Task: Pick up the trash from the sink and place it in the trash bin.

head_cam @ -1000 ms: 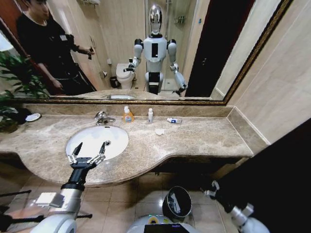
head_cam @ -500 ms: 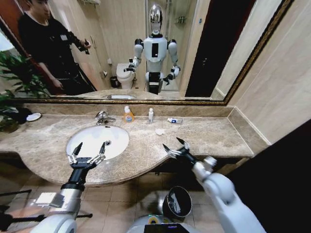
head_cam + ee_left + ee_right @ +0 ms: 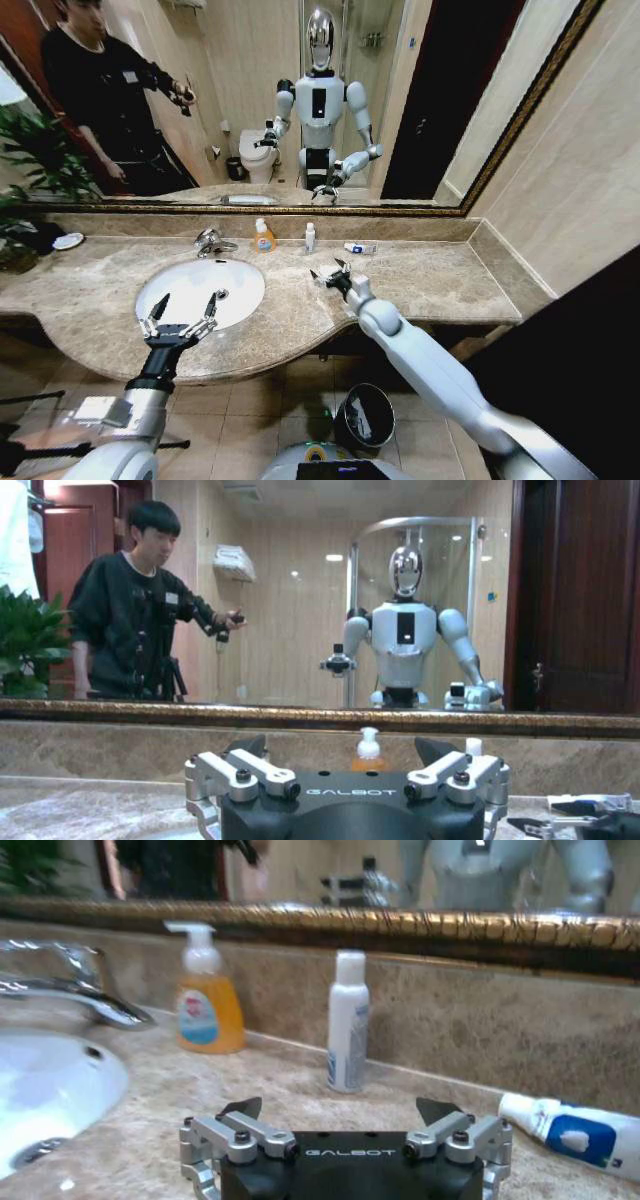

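Observation:
The white oval sink is set in the marble countertop, and no trash shows inside the basin. My left gripper hovers open over the sink's near rim, nothing between its fingers. My right gripper is open low over the counter to the right of the sink. Beyond it, by the back wall, lie a white tube and a small white bottle. The black trash bin stands on the floor below the counter edge.
An orange soap bottle and the chrome faucet stand behind the sink. A potted plant and a small dish sit at the far left. The mirror reflects the robot and a person.
My right arm has reached forward over the counter, its open gripper now over the spot where a white scrap lay. The left arm has not moved.

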Tool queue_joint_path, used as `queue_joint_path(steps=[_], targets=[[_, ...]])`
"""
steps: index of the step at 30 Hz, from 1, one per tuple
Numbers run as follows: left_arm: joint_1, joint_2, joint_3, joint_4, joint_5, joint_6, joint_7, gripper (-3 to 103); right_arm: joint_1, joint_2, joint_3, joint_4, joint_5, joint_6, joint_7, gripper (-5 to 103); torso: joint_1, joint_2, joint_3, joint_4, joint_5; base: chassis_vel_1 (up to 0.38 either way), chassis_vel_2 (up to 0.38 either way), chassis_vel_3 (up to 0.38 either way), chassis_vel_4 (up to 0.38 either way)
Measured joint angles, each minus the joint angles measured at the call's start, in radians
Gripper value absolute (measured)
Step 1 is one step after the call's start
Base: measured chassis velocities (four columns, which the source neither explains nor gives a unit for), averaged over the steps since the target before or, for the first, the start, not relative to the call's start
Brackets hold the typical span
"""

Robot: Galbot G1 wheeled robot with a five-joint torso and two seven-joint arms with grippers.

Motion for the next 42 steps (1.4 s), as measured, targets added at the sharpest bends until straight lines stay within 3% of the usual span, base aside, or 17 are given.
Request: queue_joint_path(steps=[6,10,16,17,22,23,27,29,30,31,34,42], targets=[[0.000,0.000,0.000,0.000,0.000,0.000,0.000,100,0.001,-0.034,0.007,0.031,0.040,-0.110,0.053,100,0.000,0.000,0.000,-0.0004,-0.0001,0.000,0.000,0.000,0.000],[0.000,0.000,0.000,0.000,0.000,0.000,0.000,100,-0.010,-0.056,0.026,0.056,0.096,-0.137,0.075,101,0.000,0.000,0.000,-0.0005,0.0001,0.000,0.000,0.000,0.000],[0.000,0.000,0.000,0.000,0.000,0.000,0.000,100,-0.013,-0.061,0.029,0.077,0.126,-0.168,0.080,91,0.000,0.000,0.000,-0.0004,0.0000,0.000,0.000,0.000,0.000],[0.000,0.000,0.000,0.000,0.000,0.000,0.000,100,-0.015,-0.061,0.027,0.082,0.137,-0.175,0.082,84,0.000,0.000,0.000,-0.0003,0.0000,0.000,0.000,0.000,0.000],[0.000,0.000,0.000,0.000,0.000,0.000,0.000,100,-0.024,-0.062,0.024,0.092,0.150,-0.186,0.085,76,0.000,0.000,0.000,-0.0003,0.0000,0.000,0.000,0.000,0.000],[0.000,0.000,0.000,0.000,0.000,0.000,0.000,100,-0.028,-0.063,0.022,0.094,0.150,-0.186,0.084,68,0.000,0.000,0.000,-0.0003,0.0000,0.000,0.000,0.000,0.000],[0.000,0.000,0.000,0.000,0.000,0.000,0.000,100,-0.037,-0.065,0.018,0.091,0.148,-0.185,0.075,56,0.000,0.000,0.000,-0.0003,0.0000,0.000,0.000,0.000,0.000],[0.000,0.000,0.000,0.000,0.000,0.000,0.000,100,-0.039,-0.064,0.017,0.087,0.148,-0.183,0.070,56,0.000,0.000,0.000,-0.0003,0.0000,0.000,0.000,0.000,0.000],[0.000,0.000,0.000,0.000,0.000,0.000,0.000,100,-0.039,-0.064,0.017,0.085,0.147,-0.181,0.068,47,0.000,0.000,0.000,-0.0003,0.0000,0.000,0.000,0.000,0.000],[0.000,0.000,0.000,0.000,0.000,0.000,0.000,100,-0.039,-0.064,0.017,0.085,0.147,-0.181,0.068,47,0.000,0.000,0.000,-0.0003,0.0000,0.000,0.000,0.000,0.000],[0.000,0.000,0.000,0.000,0.000,0.000,0.000,100,-0.039,-0.061,0.014,0.080,0.145,-0.175,0.059,33,0.000,0.000,0.000,-0.0003,0.0000,0.000,0.000,0.000,0.000],[0.000,0.000,0.000,0.000,0.000,0.000,0.000,100,-0.047,-0.070,0.013,0.084,0.134,-0.165,0.037,13,0.000,0.000,0.000,-0.0003,0.0000,0.000,0.000,0.000,0.000]])
